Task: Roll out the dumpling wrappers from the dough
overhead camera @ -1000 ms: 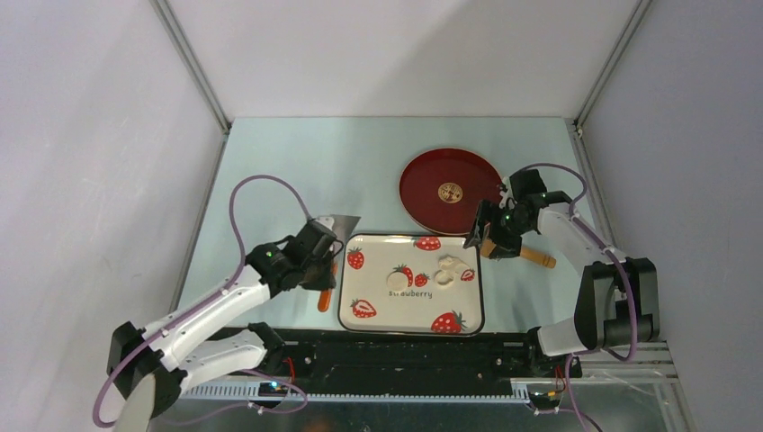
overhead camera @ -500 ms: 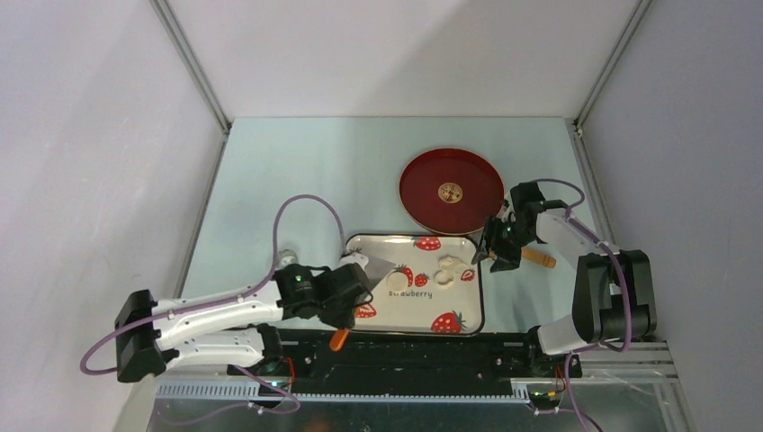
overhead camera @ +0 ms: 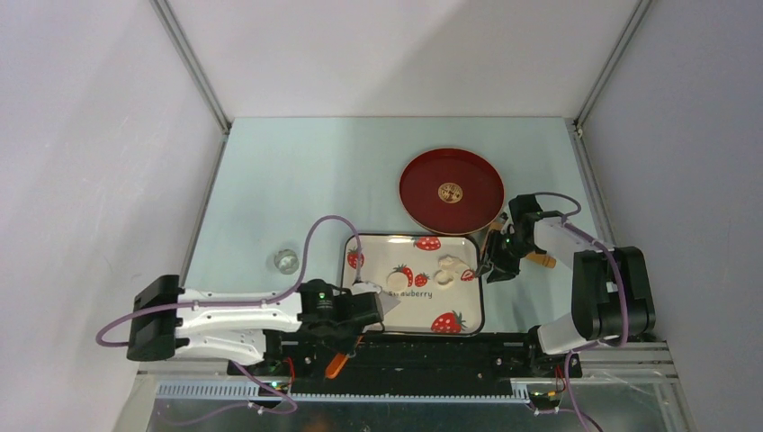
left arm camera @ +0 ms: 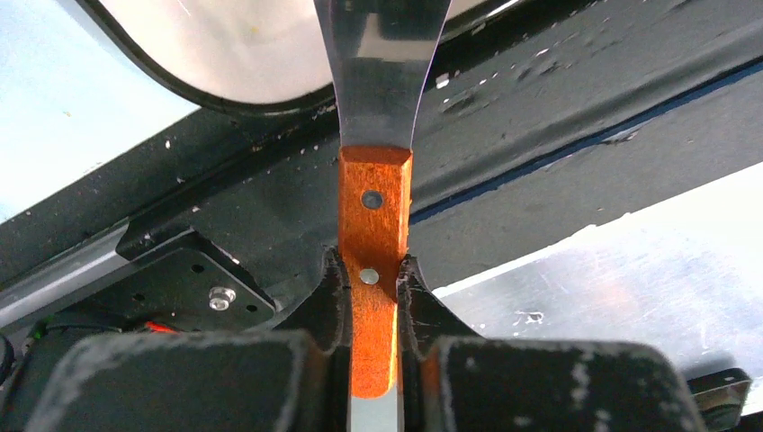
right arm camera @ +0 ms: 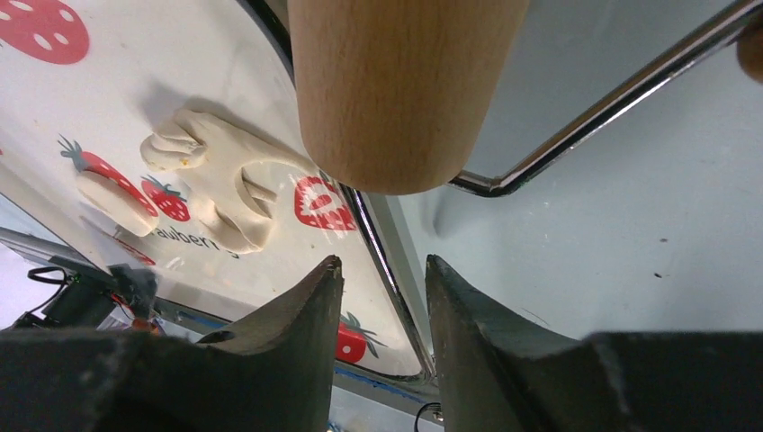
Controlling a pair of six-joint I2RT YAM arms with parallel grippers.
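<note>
The strawberry-patterned plate (overhead camera: 454, 304) holds a round dumpling wrapper (overhead camera: 397, 280) left of centre and a folded lump of dough (overhead camera: 450, 267) to its right. Both show in the right wrist view, the dough (right arm camera: 225, 189) and the wrapper (right arm camera: 112, 200). My left gripper (overhead camera: 355, 310) is shut on the orange handle (left arm camera: 373, 216) of a steel scraper. Its blade (left arm camera: 382, 63) reaches over the plate's near-left corner. My right gripper (overhead camera: 499, 263) is open at the plate's right rim. The tan wooden roller (right arm camera: 405, 90) lies just beyond its fingertips, not between them.
A red round tray (overhead camera: 423, 193) with a gold emblem lies behind the plate. A small steel ring cutter (overhead camera: 286, 260) stands on the table left of the plate. The black base rail (overhead camera: 432, 346) runs along the near edge under my left gripper.
My left arm has swung down to the near edge with the scraper, its blade now at the plate's near-left corner. My right gripper has moved nearer and lower beside the plate's right rim.
</note>
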